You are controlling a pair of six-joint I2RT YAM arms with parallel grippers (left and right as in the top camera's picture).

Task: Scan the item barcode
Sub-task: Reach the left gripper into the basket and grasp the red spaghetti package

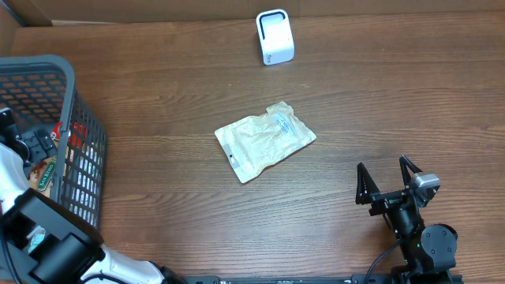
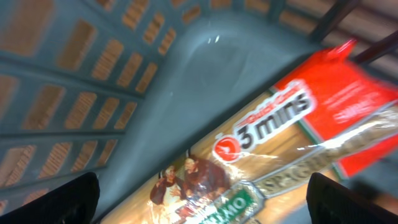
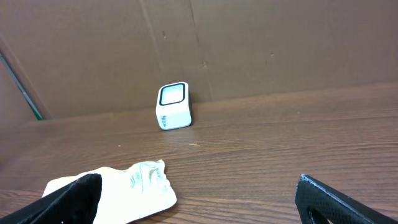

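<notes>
A white barcode scanner (image 1: 274,37) stands upright at the table's far edge, and it also shows in the right wrist view as the scanner (image 3: 173,106). A flat white plastic pouch (image 1: 265,141) lies mid-table, label side up. My right gripper (image 1: 383,167) rests open near the front right, with the pouch (image 3: 124,190) ahead and to its left. My left gripper (image 2: 202,205) is down inside the grey basket (image 1: 79,150), open, its fingers still above a red and orange spaghetti pack (image 2: 280,130) without closing on it.
The mesh basket wall (image 2: 93,74) rises close on the left of the left gripper. Other packaged goods lie in the basket. A brown cardboard wall (image 3: 261,43) backs the table behind the scanner.
</notes>
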